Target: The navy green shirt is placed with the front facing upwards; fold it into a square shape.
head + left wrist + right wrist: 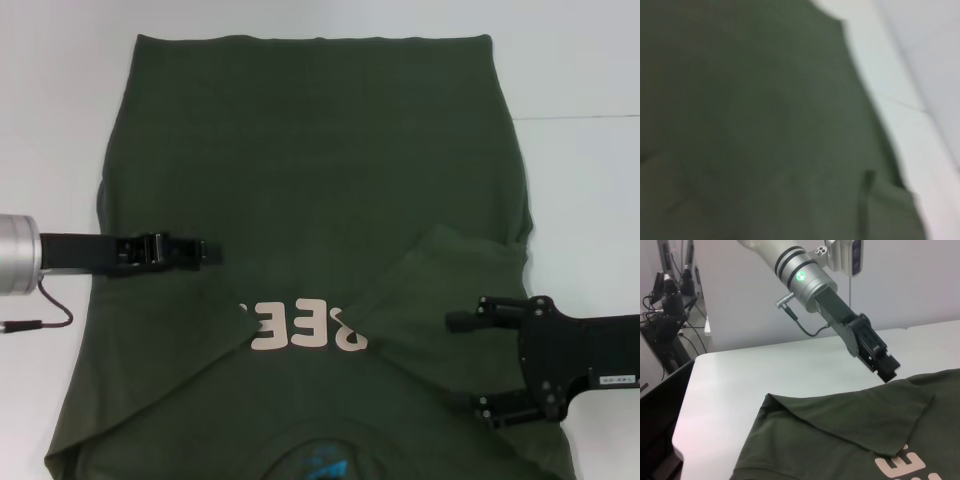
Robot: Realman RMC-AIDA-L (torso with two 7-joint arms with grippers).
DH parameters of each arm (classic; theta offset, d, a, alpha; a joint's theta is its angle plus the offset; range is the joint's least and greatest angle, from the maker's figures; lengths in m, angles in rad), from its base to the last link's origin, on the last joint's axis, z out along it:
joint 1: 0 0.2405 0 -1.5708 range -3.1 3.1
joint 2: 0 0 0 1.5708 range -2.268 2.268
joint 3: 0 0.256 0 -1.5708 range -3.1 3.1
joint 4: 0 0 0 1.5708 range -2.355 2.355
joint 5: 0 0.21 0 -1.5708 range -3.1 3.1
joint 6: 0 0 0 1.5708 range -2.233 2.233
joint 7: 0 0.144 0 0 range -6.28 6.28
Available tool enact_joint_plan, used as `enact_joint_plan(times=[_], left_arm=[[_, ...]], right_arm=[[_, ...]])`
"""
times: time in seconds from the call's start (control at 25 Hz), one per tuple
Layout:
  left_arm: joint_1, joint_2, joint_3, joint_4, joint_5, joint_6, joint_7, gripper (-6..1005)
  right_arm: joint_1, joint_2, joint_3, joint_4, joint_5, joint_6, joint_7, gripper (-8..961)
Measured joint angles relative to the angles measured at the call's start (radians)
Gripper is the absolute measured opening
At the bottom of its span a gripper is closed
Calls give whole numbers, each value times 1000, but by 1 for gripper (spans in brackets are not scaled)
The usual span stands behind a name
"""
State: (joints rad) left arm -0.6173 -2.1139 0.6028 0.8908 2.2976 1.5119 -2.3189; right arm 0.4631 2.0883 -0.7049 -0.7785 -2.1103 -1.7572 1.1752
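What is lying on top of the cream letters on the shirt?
Both sleeves of the navy green shirt are folded inward over its chest. Their edges cover the ends of the cream letters, so only "REE" shows. The letters under the flaps cannot be seen.

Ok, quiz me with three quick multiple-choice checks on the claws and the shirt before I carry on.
1. Where is the left claw?
A. Over bare table
B. Over the shirt's left half
C. At the collar

2. What colour are the chest letters?
A. Cream
B. Blue
C. Black

3. How is the right claw?
A. Shut on a sleeve
B. Shut on nothing
C. Open, holding nothing

Answers:
1 B: the head view shows the left claw above the green cloth of the navy green shirt.
2 A: the letters are cream on green.
3 C: the right claw has its fingers spread wide, with no cloth between them.
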Motion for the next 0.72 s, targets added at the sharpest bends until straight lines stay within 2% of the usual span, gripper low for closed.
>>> enact_joint_plan(times=[0.2, 0.32, 0.44, 0.48, 0.52, 0.64, 0.72], left_arm=[[10, 6, -29, 1, -61, 171, 299, 413], [16, 9, -35, -11, -67, 276, 482, 562], [22, 10, -36, -33, -72, 371, 608, 695], [23, 9, -39, -50, -90, 447, 681, 727], [23, 8, -41, -56, -103, 469, 700, 760], [26, 6, -44, -64, -137, 486, 718, 858], [28, 4, -44, -71, -151, 485, 722, 889]], right_arm=[[-8, 1, 4, -110, 1, -68, 157, 894], [-5, 1, -11, -217, -14, -89, 410, 888], [1, -1, -26, -265, -39, -105, 528, 882], [5, 0, -53, -330, -80, -129, 635, 880], [5, 0, -53, -330, -80, -129, 635, 880], [2, 5, -111, -449, -149, -135, 796, 880], [-1, 5, -153, -525, -199, -134, 921, 880]])
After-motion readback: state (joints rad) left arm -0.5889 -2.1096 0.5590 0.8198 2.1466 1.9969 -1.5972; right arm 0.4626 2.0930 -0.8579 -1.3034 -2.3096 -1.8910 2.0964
